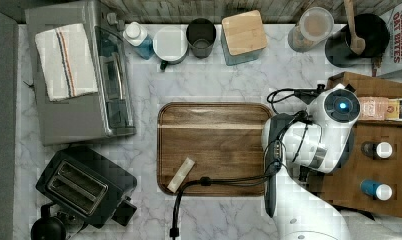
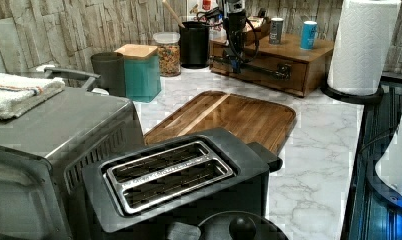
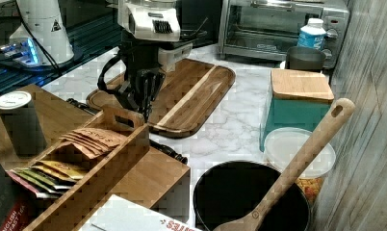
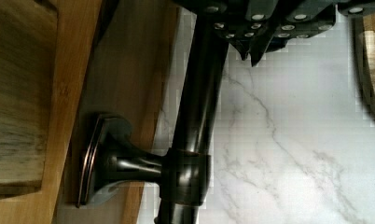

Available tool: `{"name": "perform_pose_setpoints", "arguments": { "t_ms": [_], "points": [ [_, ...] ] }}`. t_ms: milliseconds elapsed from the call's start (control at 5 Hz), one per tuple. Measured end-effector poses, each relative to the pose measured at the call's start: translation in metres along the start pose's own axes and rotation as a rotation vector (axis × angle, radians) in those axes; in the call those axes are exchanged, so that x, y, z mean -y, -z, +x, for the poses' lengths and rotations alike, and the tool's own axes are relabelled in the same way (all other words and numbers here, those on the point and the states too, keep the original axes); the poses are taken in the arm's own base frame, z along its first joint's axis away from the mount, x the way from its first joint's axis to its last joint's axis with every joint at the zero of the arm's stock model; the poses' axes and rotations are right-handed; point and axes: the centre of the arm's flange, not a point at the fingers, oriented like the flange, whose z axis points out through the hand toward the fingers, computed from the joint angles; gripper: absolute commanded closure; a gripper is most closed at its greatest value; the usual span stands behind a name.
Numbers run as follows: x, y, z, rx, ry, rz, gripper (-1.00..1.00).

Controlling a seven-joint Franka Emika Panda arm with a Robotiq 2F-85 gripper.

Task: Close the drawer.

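The drawer (image 2: 289, 67) is a brown wooden front panel under the cabinet top, with a long black bar handle (image 2: 269, 73) across it. In the left view the panel looks close to flush with the cabinet. My gripper (image 2: 234, 56) hangs fingers-down at the left view's left end of the handle. In the wrist view the fingertips (image 4: 258, 53) sit tight together on the counter side of the bar (image 4: 195, 112), right against it, with the panel (image 4: 125, 70) behind. The right view has the gripper (image 3: 144, 98) just in front of the handle (image 3: 167, 149). It looks shut, holding nothing.
A dark wooden tray (image 1: 214, 145) lies mid-counter, a black cable (image 1: 224, 182) crossing its near edge. Two bottles (image 1: 379, 150) and a tea organizer (image 3: 85, 149) stand on the cabinet top. A toaster (image 1: 84, 185), toaster oven (image 1: 74, 75), paper towel roll (image 2: 361, 45) and canisters (image 1: 244, 35) ring the counter.
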Motion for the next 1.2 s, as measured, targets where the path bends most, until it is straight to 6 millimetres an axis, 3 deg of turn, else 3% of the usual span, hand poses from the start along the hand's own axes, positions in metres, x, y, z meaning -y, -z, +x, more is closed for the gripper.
{"name": "perform_pose_setpoints", "arguments": {
  "t_ms": [1200],
  "points": [
    [0.0019, 0.0002, 0.0001, -0.004, 0.004, -0.009, 1.0]
  ]
}}
